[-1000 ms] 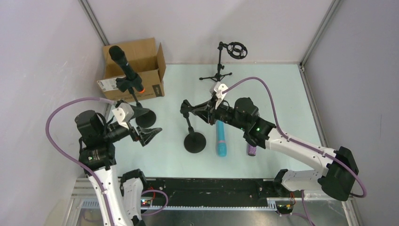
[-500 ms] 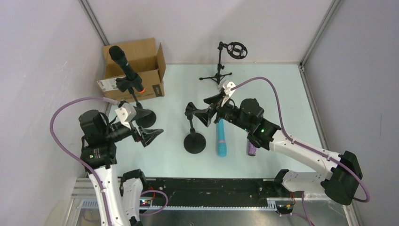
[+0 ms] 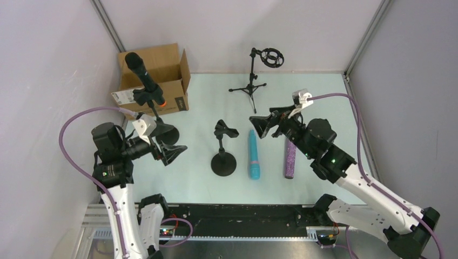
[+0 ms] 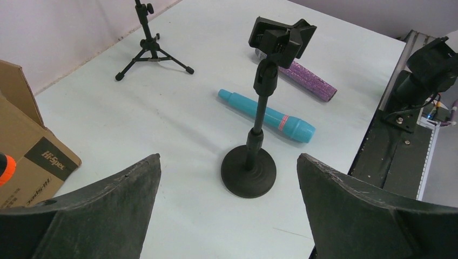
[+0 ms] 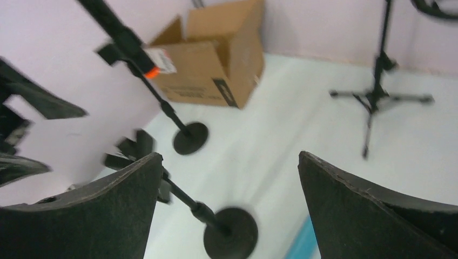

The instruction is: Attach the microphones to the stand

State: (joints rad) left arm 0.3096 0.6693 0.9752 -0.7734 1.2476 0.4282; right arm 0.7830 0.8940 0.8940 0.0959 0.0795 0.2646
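The black microphone (image 3: 141, 71) with its orange-red end (image 4: 4, 168) sits clipped in the left stand (image 3: 168, 135). The middle stand (image 3: 223, 160) has an empty clip (image 4: 281, 36). Right of it, the turquoise microphone (image 3: 253, 155) and the glittery purple microphone (image 3: 290, 157) lie flat on the table. My left gripper (image 3: 175, 140) hangs open left of the middle stand, holding nothing. My right gripper (image 3: 262, 121) is open too, raised above the far ends of the two lying microphones, apart from the clip. In the right wrist view the middle stand's base (image 5: 230, 236) is blurred.
A cardboard box (image 3: 155, 75) stands at the back left behind the black microphone. A small tripod stand (image 3: 249, 86) with a ring mount (image 3: 271, 58) is at the back centre. A black rail (image 3: 243, 213) runs along the near edge.
My right gripper opened, let go of the middle stand's clip and drew back to the right, uncovering the purple microphone. The left arm barely moved.
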